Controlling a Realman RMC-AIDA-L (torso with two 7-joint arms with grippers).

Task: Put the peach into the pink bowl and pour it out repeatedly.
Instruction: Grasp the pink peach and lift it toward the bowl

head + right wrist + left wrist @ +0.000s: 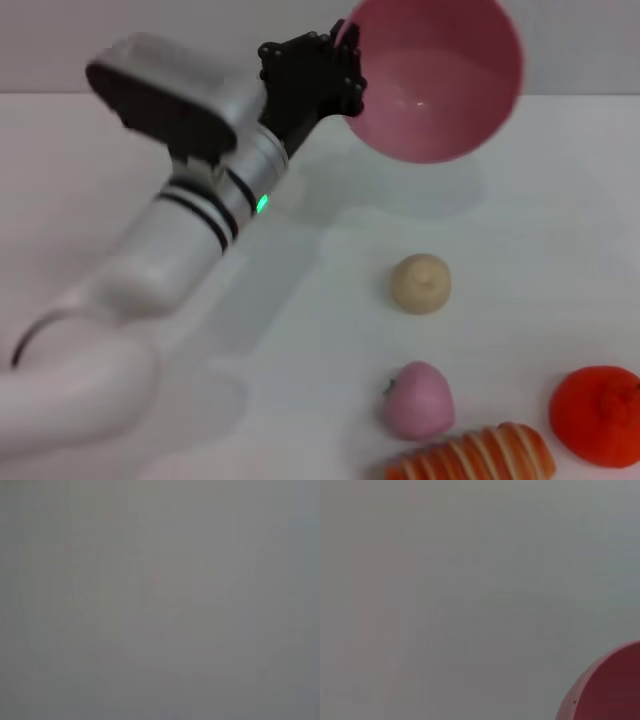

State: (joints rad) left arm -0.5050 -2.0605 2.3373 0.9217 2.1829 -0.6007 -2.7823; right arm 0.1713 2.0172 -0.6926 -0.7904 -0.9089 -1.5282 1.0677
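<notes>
Near edge, bottom of head view: small round pink toy peach (pixel 418 401) lies on the white table (pixel 540 250), touching or just beside a striped orange-and-white bread roll (pixel 475 458); bright orange tangerine (pixel 598 414) at lower right, apart from it. Just below centre, a beige bun-like lump (pixel 420 283) sits alone. Upper centre: glossy pink hemispherical plastic bowl (pixel 432 78) is held off the table, tipped with its mouth facing the camera, empty. Left gripper (pixel 340 72) is pinched on the bowl's left rim. Right gripper is not seen.

Pour judged complete. Bowl is best righted and set down in bare space clear of the bun, rim grip kept firm, before the peach is fetched.
</notes>
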